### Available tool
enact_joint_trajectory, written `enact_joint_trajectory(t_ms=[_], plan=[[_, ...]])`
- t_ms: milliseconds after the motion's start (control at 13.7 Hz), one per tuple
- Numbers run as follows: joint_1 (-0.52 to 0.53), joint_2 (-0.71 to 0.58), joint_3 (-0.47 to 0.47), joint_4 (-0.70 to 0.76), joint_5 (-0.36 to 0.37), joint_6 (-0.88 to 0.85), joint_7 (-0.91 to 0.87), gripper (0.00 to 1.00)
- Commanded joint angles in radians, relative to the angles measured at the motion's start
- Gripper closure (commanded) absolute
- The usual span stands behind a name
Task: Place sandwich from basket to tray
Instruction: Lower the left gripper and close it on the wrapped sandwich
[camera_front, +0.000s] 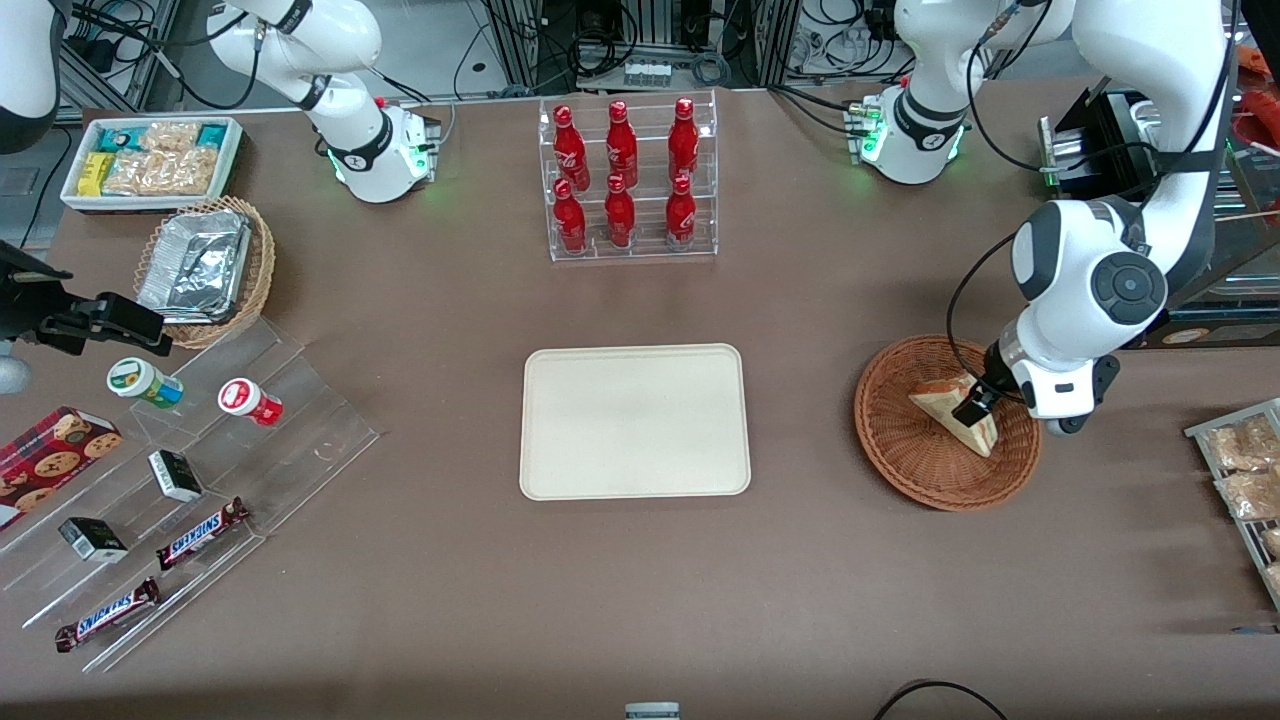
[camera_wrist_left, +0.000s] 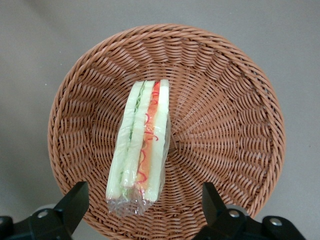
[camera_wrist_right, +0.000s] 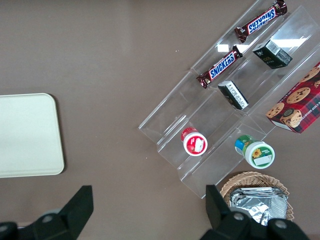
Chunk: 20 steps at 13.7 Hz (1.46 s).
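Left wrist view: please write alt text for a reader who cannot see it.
A plastic-wrapped sandwich, with its red and green filling edge facing the camera, lies in a round reddish-brown wicker basket on a brown table. The open gripper hangs above it, one dark finger on each side of the sandwich's nearer end, not touching it.

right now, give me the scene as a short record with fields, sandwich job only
target: plastic-wrapped triangular sandwich with red and green filling, lying in the basket
container: round reddish-brown woven wicker basket, toward the working arm's end of the table
destination: flat cream-beige rectangular tray, nothing on it
gripper: left arm's gripper well above the sandwich, jaws open on either side of one end, no grasp visible
task state: sandwich not yet lifted
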<state>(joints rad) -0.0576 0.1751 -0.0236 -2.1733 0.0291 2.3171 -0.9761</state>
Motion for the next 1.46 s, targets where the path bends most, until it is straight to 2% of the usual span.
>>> enact_joint_trajectory(t_ms=[0,293,805,951,1024,1244,1317,1390], plan=[[-0.008,-0.003,0.005,-0.037,0.018,0.025,-0.044,0.00],[-0.007,-0.005,0.007,-0.057,0.064,0.022,-0.045,0.00],[-0.004,0.057,0.007,-0.052,0.068,0.088,-0.049,0.00],[-0.002,0.083,0.008,-0.052,0.068,0.125,-0.049,0.03],[-0.002,0.093,0.008,-0.052,0.068,0.137,-0.052,0.14],[-0.002,0.096,0.008,-0.049,0.068,0.142,-0.079,0.89],[-0.002,0.096,0.008,-0.049,0.068,0.140,-0.079,1.00],[-0.002,0.096,0.008,-0.048,0.068,0.139,-0.078,1.00]])
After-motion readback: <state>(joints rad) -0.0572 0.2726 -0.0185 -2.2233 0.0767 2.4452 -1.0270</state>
